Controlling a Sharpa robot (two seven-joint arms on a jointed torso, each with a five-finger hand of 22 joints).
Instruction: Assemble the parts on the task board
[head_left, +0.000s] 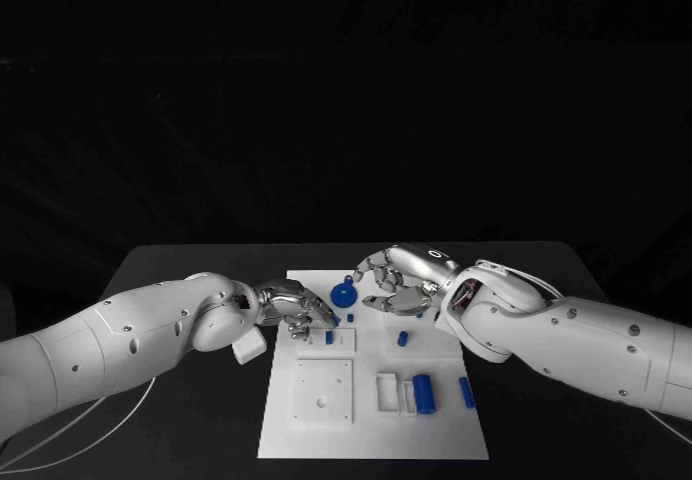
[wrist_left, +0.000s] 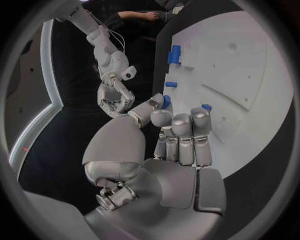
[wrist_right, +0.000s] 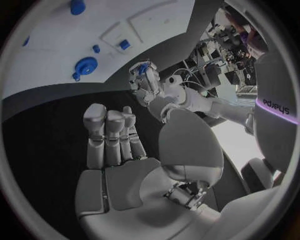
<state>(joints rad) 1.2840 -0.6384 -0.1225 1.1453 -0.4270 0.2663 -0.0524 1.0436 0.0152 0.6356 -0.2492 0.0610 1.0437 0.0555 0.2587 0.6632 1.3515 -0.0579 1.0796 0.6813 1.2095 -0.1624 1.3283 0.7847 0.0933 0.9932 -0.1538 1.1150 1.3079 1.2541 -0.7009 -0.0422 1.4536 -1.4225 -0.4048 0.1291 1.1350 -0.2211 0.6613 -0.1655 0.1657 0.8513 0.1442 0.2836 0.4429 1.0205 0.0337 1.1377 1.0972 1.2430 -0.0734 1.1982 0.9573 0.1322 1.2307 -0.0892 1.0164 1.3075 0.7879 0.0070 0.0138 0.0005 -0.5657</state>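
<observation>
Left hand (head_left: 289, 308) at the task board (head_left: 372, 430) left edge, pinching a small blue part (wrist_left: 165, 101). Round blue part (head_left: 345, 294) near the board's far edge: probably light, rigid, slick; best taken by its rim. Right hand (head_left: 404, 275) hovering beyond, fingers curled, holding nothing.

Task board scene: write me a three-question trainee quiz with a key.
1. True or false: the round blue part lies on the task board between the two hands.
2. What is the right hand holding? A) a blue part B) nothing C) a cable
3. Fill in: in the right wrist view, the left hand has a small ____ part at its fingertips.

Key: 1 true; 2 B, its fingers are empty in the right wrist view; 3 blue.
</observation>
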